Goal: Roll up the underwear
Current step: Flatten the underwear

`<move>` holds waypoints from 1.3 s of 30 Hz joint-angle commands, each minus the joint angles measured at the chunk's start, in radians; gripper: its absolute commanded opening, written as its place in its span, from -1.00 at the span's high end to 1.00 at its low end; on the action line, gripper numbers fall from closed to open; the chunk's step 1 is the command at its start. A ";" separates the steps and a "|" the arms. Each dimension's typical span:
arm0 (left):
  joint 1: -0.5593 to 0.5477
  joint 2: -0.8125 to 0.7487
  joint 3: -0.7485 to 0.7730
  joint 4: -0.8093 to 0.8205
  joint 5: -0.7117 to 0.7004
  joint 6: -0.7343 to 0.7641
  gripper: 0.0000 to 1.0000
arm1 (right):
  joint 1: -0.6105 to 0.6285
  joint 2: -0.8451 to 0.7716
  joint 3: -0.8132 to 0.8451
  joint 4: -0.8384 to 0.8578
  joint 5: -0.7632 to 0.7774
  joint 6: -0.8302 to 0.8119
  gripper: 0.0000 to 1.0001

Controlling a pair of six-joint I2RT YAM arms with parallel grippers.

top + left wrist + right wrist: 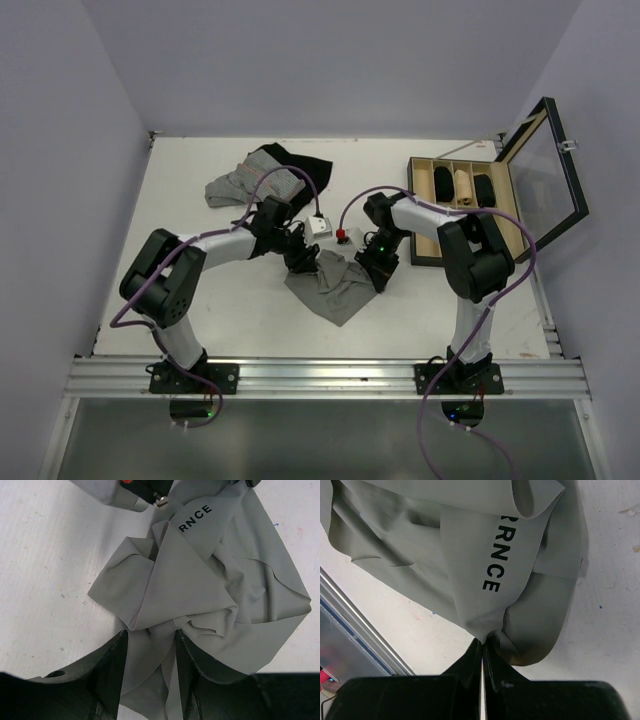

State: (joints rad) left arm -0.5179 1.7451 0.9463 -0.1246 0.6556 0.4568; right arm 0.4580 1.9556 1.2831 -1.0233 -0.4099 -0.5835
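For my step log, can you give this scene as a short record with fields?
underwear: crumpled at mid table, not yet rolled, band lettering showing
left gripper: open, cloth lying between its fingers
right gripper: shut on the underwear at the lettered band
pile: other garments, far left
box: at right, lid open, rolled things in its compartments

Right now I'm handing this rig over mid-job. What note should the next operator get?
Right gripper: shut on the edge of the lettered band of the underwear.
Left gripper: jaws apart, with a fold of the cloth lying between them.
Underwear: crumpled in a loose heap between the two grippers, not laid flat.
Done: this underwear is not rolled yet.
Left: spread it flat, fold it, then roll it.
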 commanded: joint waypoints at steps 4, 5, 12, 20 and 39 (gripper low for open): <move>-0.014 0.053 0.069 -0.015 0.047 0.017 0.10 | -0.001 -0.006 0.005 0.011 -0.004 -0.015 1.00; -0.014 0.059 0.075 -0.012 0.042 0.011 0.15 | -0.001 -0.007 0.007 0.009 -0.004 -0.015 1.00; -0.013 0.042 0.065 0.020 -0.023 -0.023 1.00 | -0.001 -0.020 0.007 0.000 0.006 -0.019 1.00; 0.140 -0.215 -0.084 -0.001 -0.074 -0.029 1.00 | -0.001 -0.055 0.022 -0.018 0.028 -0.041 1.00; 0.191 -0.647 -0.350 -0.507 0.004 0.474 0.37 | 0.100 -0.004 -0.018 -0.124 -0.125 -0.174 1.00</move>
State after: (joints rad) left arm -0.3294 1.1313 0.5755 -0.5377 0.6167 0.7742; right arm 0.5404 1.9514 1.2922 -1.0946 -0.5167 -0.7136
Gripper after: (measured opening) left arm 0.245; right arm 0.010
